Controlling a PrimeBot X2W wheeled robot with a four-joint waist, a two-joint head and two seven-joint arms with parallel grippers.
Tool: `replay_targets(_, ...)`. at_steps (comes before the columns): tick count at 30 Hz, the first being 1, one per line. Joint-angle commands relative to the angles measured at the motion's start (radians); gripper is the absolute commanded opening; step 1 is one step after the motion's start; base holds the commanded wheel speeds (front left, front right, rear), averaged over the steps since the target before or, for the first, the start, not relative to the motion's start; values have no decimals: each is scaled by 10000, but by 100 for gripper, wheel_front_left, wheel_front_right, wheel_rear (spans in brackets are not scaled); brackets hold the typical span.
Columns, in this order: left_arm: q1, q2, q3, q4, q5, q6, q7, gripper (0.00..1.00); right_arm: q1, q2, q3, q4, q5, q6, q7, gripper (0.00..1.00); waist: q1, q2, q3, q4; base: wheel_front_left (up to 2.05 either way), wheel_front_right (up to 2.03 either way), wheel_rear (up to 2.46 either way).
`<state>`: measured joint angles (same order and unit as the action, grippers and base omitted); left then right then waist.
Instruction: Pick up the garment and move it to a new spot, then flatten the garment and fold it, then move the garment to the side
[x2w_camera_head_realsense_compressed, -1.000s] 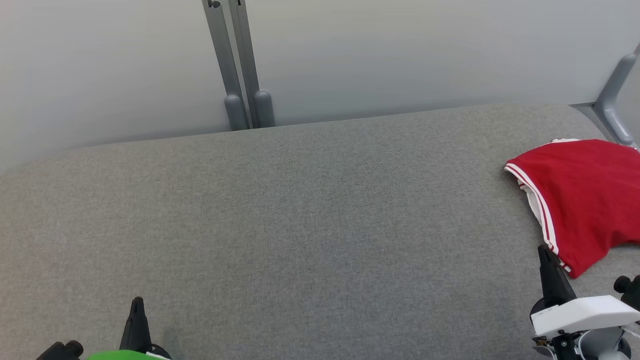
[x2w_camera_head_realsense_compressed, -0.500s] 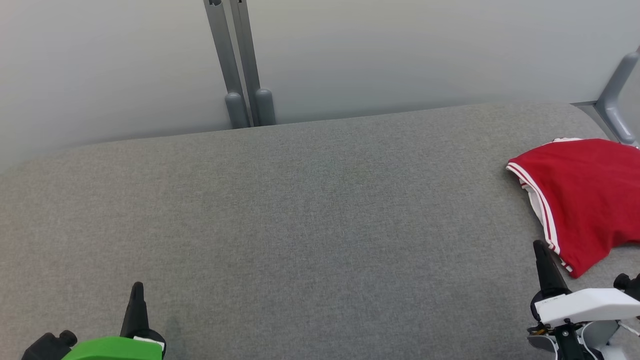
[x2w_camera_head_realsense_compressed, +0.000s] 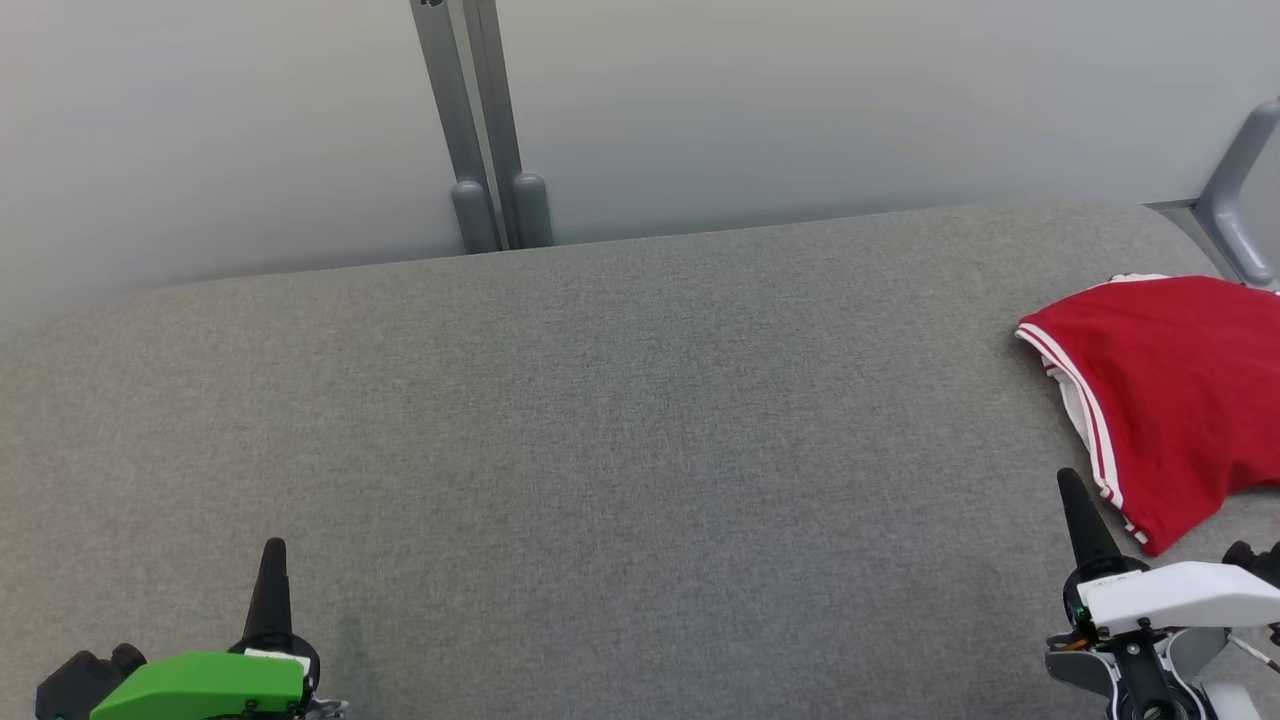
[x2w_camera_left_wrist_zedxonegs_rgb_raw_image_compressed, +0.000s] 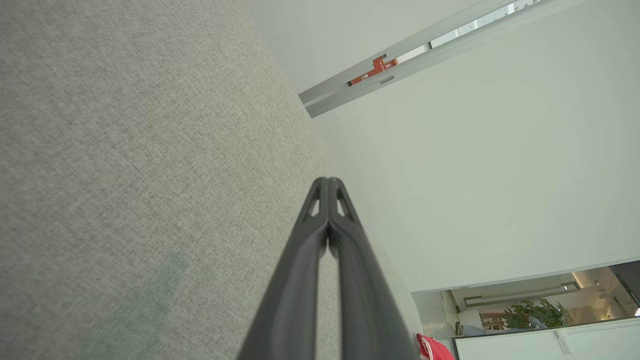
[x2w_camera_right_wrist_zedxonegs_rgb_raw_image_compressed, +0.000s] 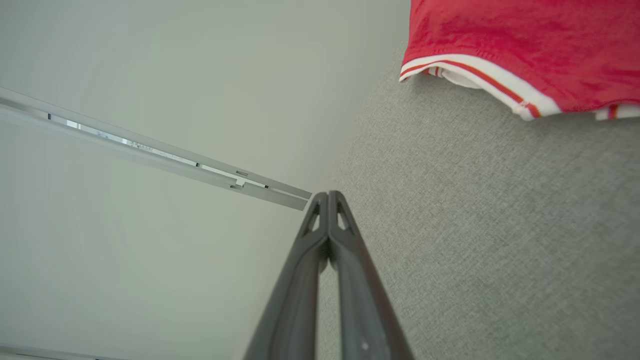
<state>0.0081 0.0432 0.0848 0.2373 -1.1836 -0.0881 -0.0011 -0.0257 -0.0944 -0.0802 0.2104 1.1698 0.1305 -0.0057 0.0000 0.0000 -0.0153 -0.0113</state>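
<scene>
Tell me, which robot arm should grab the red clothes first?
The right one, probably. The right gripper sits shut just beside the striped edge of the red garment, while the left gripper is far across the grey surface. It would need to open first.

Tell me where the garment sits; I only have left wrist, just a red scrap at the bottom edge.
Observer: The garment lies on the grey surface, far to the robot's right.
Operator: Right gripper on it?
Observer: No. The right gripper is shut and empty.
Operator: Gap to the cloth?
Observer: Its tip stands just short of the white-striped hem, not touching.
</scene>
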Motion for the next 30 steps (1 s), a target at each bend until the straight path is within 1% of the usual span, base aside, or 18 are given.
replay_targets(1,-261,78,45,-41,-257,-76,56,0,-198,-14,-52,-30,275,4,77,0,0,0,5,3,0,0,0)
replay_targets(30,-848,94,204,31,-2606,-288,709,0,-617,257,-228,194,2706,5,746,0,0,0,99,61,0,0,0)
